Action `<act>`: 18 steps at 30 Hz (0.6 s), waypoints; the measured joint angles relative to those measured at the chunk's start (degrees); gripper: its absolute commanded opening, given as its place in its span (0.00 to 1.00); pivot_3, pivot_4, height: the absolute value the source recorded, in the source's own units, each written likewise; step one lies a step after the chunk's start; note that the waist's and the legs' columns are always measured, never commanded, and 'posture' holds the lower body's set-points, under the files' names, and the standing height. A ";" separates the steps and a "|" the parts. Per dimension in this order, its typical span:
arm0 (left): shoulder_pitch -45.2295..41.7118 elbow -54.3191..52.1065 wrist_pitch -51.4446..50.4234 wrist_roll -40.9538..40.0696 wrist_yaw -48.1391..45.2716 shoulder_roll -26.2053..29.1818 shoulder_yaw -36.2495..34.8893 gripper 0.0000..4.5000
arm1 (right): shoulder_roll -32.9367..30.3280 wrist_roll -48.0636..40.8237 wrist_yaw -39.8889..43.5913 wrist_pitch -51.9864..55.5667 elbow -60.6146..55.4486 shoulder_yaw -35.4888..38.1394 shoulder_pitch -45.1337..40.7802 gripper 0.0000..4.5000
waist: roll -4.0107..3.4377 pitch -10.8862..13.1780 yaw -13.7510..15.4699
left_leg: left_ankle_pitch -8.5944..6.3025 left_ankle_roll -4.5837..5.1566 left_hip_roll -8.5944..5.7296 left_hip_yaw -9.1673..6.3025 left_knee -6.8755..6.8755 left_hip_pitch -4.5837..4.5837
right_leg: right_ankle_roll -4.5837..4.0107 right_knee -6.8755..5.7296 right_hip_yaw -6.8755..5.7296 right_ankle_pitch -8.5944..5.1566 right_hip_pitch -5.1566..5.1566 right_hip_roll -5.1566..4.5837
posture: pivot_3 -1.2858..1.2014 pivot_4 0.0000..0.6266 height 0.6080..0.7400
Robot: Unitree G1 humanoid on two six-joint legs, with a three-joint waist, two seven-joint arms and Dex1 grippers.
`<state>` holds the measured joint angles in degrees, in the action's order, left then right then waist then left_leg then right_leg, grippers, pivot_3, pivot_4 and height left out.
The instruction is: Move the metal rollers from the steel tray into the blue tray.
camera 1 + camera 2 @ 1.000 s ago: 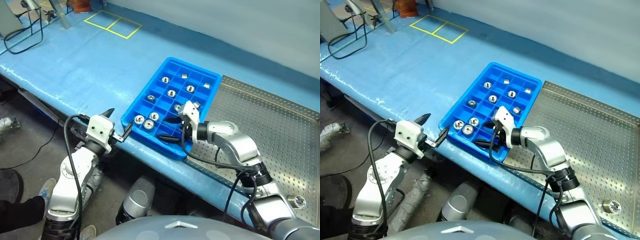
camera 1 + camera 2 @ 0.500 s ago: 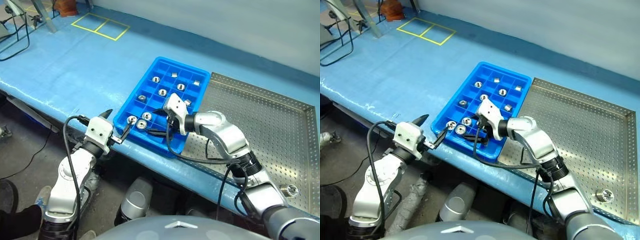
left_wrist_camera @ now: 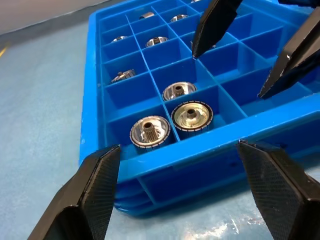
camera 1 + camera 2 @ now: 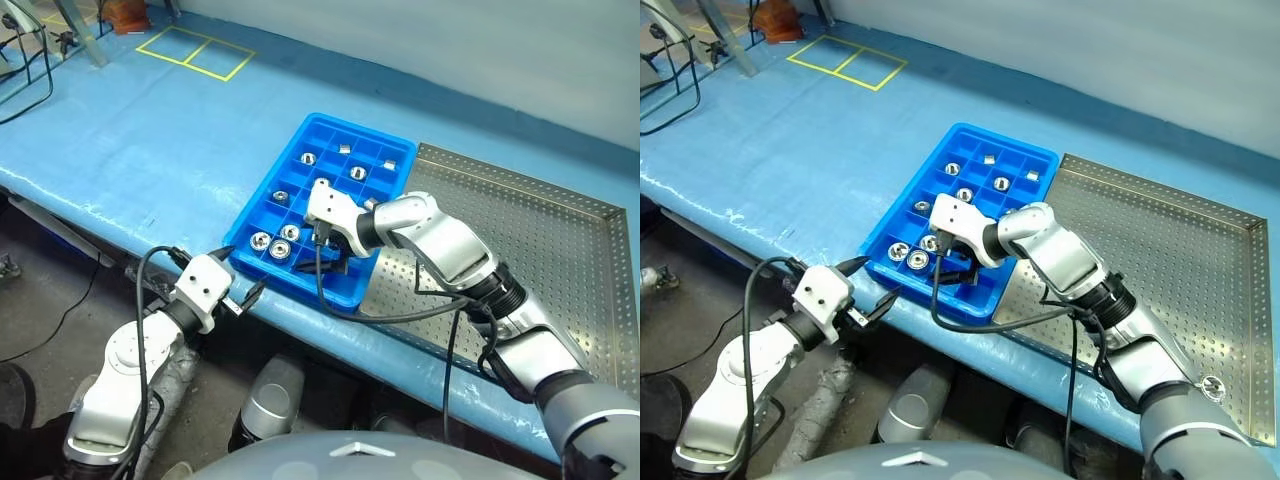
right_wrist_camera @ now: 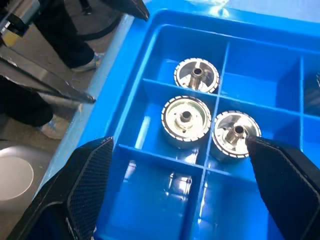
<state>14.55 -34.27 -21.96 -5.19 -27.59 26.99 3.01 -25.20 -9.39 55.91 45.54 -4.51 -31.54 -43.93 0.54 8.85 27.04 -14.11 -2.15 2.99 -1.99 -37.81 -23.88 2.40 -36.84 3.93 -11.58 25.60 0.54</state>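
Both end effectors, left & right, spread & empty; metal rollers look heavy, stiff, slick—you'd pinch across the ribbed rim.

Both arms are built of rounded, silver-grey metal segments joined by black ribbed collars. Each ends in a white, boxy plastic wrist housing; the left gripper and the right gripper each carry two black, tapered fingers with finely textured pads. Thin black cables loop loosely along both arms.
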 measured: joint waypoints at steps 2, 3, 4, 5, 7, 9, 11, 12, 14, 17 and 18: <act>0.31 -0.01 0.14 0.32 0.66 -0.63 0.94 0.90 | -0.02 0.61 1.96 -0.39 0.03 -1.99 -1.70 0.99 | 0.00 0.00 0.23 | 0.00 0.00 0.00 0.00 0.00 0.01 | -0.01 0.00 0.00 0.00 -0.01 0.00 | 0.72 0.24 1.00; 0.45 -0.06 0.21 0.40 1.12 -0.99 1.18 0.90 | -0.02 1.29 2.81 -1.04 0.10 -2.91 -2.31 0.99 | 0.00 0.00 0.35 | 0.00 0.00 0.00 -0.01 0.00 0.00 | -0.01 -0.01 -0.01 0.00 0.00 0.00 | 0.73 0.24 1.00; 0.85 -0.27 0.25 0.41 1.51 -1.43 1.37 0.90 | -0.02 2.22 3.50 -2.04 0.34 -4.10 -2.91 0.90 | 0.00 0.00 0.44 | -0.01 -0.01 0.00 0.00 0.00 0.01 | -0.01 -0.01 -0.01 -0.01 -0.01 0.00 | 0.73 0.24 1.00; 1.30 -0.48 0.29 0.41 1.84 -1.86 1.48 0.90 | -0.02 2.83 4.15 -3.14 0.76 -4.81 -3.51 0.86 | 0.00 0.00 0.49 | -0.01 -0.01 0.00 0.01 0.00 0.01 | -0.01 -0.01 -0.01 0.00 -0.01 -0.01 | 0.73 0.24 1.00; 1.99 -0.96 0.29 0.40 2.48 -2.14 1.77 0.90 | 0.23 4.34 5.34 -5.29 1.72 -6.24 -4.89 0.71 | 0.01 -0.01 0.72 | -0.01 -0.02 0.01 0.00 0.01 0.04 | -0.02 -0.02 -0.03 -0.01 -0.01 0.00 | 0.74 0.24 1.00; 2.72 -1.45 0.30 0.44 2.80 -2.20 1.84 0.90 | 0.92 5.09 5.65 -6.79 2.61 -6.69 -5.23 0.56 | 0.01 -0.01 0.87 | -0.02 -0.03 0.02 0.00 0.01 0.06 | -0.03 -0.03 -0.05 -0.02 -0.01 0.00 | 0.74 0.24 1.00; 3.51 -1.87 0.36 0.51 3.52 -2.30 1.81 0.90 | 2.25 6.41 5.59 -8.25 4.56 -6.86 -6.02 0.50 | 0.00 -0.01 0.90 | -0.03 -0.04 0.05 0.02 0.01 0.09 | -0.03 -0.06 -0.06 -0.02 0.00 0.00 | 0.74 0.24 1.00; 3.67 -1.96 0.40 0.50 3.67 -2.35 1.81 0.90 | 2.53 6.90 5.33 -8.45 5.14 -6.98 -6.29 0.50 | 0.00 -0.01 0.97 | -0.03 -0.05 0.05 0.02 0.01 0.09 | -0.03 -0.06 -0.07 -0.02 0.01 0.00 | 0.74 0.24 1.00; 4.19 -2.06 0.30 0.51 3.88 -2.36 1.81 0.90 | 3.13 7.95 5.25 -8.75 6.96 -7.01 -6.53 0.50 | 0.00 -0.01 1.33 | -0.04 -0.08 0.06 0.02 0.00 0.07 | -0.03 -0.06 -0.11 -0.03 0.04 -0.01 | 0.74 0.24 1.00; 4.89 -2.05 -0.01 0.52 4.11 -2.36 1.81 0.90 | 3.49 8.86 5.48 -8.74 9.12 -7.00 -6.78 0.50 | 0.00 0.00 2.22 | -0.07 -0.11 0.07 0.02 0.01 0.02 | -0.06 -0.04 -0.12 -0.04 0.10 -0.01 | 0.74 0.24 1.00; 4.90 -2.05 -0.02 0.52 4.24 -2.36 1.80 0.90 | 3.74 9.08 5.56 -8.73 9.63 -7.00 -7.15 0.50 | 0.00 0.00 2.47 | -0.07 -0.12 0.07 0.02 0.02 0.01 | -0.08 -0.04 -0.13 -0.05 0.12 0.00 | 0.74 0.24 1.00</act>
<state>19.44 -36.33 -21.98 -4.68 -23.34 24.63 4.81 -21.46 -0.31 61.47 36.81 5.13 -38.54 -51.08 0.54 8.85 29.51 -14.19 -2.27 3.07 -1.97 -37.79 -23.88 2.32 -36.89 3.80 -11.63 25.73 0.54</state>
